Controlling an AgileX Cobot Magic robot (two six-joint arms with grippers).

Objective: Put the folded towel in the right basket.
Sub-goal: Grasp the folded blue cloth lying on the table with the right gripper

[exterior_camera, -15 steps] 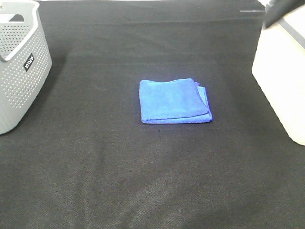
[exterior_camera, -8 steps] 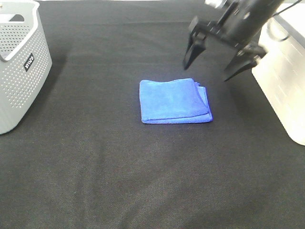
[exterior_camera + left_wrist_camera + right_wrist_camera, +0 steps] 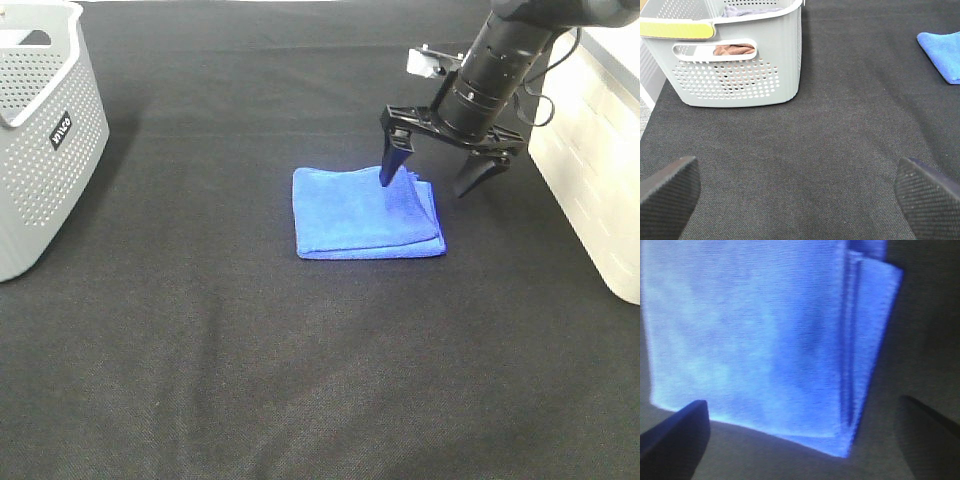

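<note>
1. Folded towel (image 3: 365,212) lies flat near the middle of the black tablecloth (image 3: 300,350). It is well apart from the right basket (image 3: 588,185) and not yet gripped.
2. The right gripper (image 3: 427,184) hangs over the towel's far right corner with its jaws wide apart. One finger (image 3: 391,162) is above the blue cloth and the other is beyond the towel's edge over the tablecloth. I cannot tell from the high view whether the inner tip touches the fabric.
3. The step in hand is the pinch. To do it well, lower the tips until they press into the tablecloth, then close so that every layer is caught, not just the top sheet.
4. The right wrist view shows the stacked layers (image 3: 855,355) sitting between the jaws. That suggests the present straddle is about right, though a shade further onto the towel would give a safer bite.
5. Lift straight up until the hanging cloth would clear the basket wall, and only then carry it across.
6. The towel is slightly wider than deep. Its long axis runs across the table from the grey perforated basket (image 3: 45,150) towards the right basket, tilted a little.
7. Its loose, stepped edges face the right basket, so the fold probably lies on the opposite side.
8. The left gripper (image 3: 800,200) is spread apart and empty, beside the grey basket.
</note>
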